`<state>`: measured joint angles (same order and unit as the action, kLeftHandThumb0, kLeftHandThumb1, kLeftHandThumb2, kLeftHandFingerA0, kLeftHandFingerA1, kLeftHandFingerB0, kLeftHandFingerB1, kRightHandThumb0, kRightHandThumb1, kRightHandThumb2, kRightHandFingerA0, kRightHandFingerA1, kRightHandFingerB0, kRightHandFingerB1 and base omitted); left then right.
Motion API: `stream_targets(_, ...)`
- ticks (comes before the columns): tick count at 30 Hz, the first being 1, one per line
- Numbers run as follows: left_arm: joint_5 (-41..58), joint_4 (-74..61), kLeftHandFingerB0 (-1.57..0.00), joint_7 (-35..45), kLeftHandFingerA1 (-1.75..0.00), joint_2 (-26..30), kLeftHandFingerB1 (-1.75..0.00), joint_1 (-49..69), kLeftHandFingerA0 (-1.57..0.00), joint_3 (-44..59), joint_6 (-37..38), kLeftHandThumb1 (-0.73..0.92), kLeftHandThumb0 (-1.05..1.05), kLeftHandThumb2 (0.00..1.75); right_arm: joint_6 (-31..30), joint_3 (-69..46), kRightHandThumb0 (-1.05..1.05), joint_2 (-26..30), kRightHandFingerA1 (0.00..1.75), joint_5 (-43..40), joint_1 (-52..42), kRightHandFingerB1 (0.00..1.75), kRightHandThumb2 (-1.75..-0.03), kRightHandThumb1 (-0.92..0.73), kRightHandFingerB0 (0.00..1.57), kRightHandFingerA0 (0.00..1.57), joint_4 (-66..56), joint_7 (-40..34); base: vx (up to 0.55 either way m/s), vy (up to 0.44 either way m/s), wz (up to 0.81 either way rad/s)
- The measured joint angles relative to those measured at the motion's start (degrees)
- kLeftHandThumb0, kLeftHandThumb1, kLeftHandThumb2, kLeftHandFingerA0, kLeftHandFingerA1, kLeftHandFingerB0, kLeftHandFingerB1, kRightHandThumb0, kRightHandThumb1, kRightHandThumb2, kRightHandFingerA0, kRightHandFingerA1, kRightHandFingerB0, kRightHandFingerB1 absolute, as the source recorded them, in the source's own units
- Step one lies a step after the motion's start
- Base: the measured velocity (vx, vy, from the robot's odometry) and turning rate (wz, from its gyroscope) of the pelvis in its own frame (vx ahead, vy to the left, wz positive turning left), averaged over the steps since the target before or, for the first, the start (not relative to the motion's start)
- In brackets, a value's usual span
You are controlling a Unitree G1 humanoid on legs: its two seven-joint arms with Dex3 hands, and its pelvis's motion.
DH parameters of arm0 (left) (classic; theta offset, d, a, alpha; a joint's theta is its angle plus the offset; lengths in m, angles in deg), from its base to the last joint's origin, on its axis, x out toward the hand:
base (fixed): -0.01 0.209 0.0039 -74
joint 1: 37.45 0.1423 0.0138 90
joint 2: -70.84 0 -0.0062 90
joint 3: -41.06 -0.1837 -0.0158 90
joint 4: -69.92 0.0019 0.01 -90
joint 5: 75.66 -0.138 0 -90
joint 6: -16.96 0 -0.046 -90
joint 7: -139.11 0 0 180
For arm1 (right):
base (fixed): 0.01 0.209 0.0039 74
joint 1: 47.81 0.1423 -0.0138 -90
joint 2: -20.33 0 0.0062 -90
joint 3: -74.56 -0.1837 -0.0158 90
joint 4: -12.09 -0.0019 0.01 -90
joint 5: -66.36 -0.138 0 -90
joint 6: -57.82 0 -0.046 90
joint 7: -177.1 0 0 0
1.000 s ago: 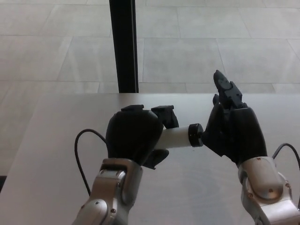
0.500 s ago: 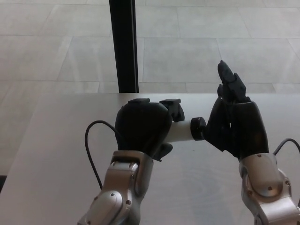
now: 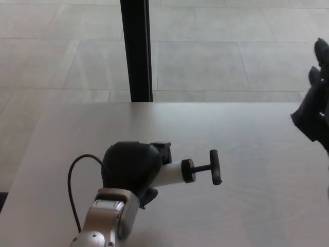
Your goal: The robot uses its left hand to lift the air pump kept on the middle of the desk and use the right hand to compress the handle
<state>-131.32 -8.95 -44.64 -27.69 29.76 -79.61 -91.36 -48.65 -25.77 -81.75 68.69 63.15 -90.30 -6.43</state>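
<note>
The left hand [image 3: 131,167] was wrapped tight round the air pump [image 3: 169,172], holding it over the middle of the counter [image 3: 257,216], toward the near-left side; whether its underside touched the surface, I could not tell. The white barrel stuck out to the right of the fist, ending in a black cap, and from that the thin rod ran out to the T-shaped handle [image 3: 215,166], fully extended and free of anything. A black hose [image 3: 72,180] looped out behind the wrist on the left.

The right hand [image 3: 314,110] was well apart from the handle, up at the far right edge, half out of sight; I could not tell how its fingers were set.

What worried me was the push. The handle is a small target, and an off-centre press would likely slip past it or bend the rod sideways. The pump is gripped at one end only, so a hard shove might twist it in the fist. The hose could also snag.

No containers anywhere on the counter.
</note>
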Motion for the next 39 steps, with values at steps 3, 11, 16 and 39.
stream_targets(3,0.6,1.5,-0.79,2.5,-1.65,0.2,-1.18,0.1,-0.86,-0.6,-0.1,0.63,-0.21,0.92,-0.1,-2.1,-0.87,1.2,0.18,-0.9,0.0,0.23,-1.22,-0.84,0.02,0.0,0.0,0.4,0.0,0.0,0.0)
stream_targets(11,0.7,5.8,-0.58,7.4,-1.24,-0.5,-0.82,-2.5,-0.65,-2.7,-1.1,0.77,-0.29,0.72,-0.6,-4.6,-0.89,3.2,0.18,-2.6,0.0,0.23,-1.21,-0.85,0.05,0.0,0.0,1.3,0.0,0.0,0.0)
stream_targets(16,0.1,6.6,-0.24,10.4,-1.05,-1.2,-0.47,-4.2,-0.54,-4.6,-2.6,0.7,-0.64,0.62,-0.9,-4.7,-0.85,3.5,0.23,-3.0,-0.1,0.28,-1.19,-0.83,0.05,0.0,-0.1,1.7,0.0,0.0,0.0)
stream_targets(39,10.7,-2.1,0.0,26.8,-0.34,-1.9,-0.26,-6.1,0.0,8.4,-6.0,0.6,-0.79,1.05,-0.9,-3.9,-0.86,3.4,0.2,-3.0,-0.2,0.23,-1.21,-0.85,0.03,0.0,0.0,2.1,0.0,0.0,0.0)
